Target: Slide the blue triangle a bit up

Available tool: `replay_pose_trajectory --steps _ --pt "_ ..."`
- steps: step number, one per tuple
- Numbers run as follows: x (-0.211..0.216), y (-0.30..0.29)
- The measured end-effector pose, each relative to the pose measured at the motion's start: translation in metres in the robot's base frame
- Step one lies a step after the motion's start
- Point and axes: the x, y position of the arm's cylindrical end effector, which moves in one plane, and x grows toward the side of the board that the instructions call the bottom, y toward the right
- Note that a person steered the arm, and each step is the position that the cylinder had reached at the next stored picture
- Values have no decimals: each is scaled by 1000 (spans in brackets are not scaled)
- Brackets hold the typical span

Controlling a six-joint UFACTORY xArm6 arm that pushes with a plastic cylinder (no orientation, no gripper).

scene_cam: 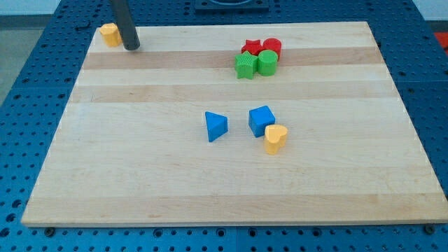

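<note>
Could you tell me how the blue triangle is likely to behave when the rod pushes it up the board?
The blue triangle looks rigid and flat-based, so it should slide, not roll. Its slanted sides may make it rotate under an off-centre push. My tip is far off, beside the yellow block.

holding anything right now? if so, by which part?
Nothing is held. My tip rests at the board's top left, right beside the yellow block, far from the blue triangle, which lies untouched mid-board.

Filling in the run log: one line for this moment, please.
tip: top left, beside yellow block | blue triangle: mid-board, untouched | push: not begun
</note>
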Motion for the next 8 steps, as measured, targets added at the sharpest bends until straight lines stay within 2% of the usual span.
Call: replay_pose_trajectory --steps 3,6,8 --pt "42 7" --pt "39 27" --pt "82 27"
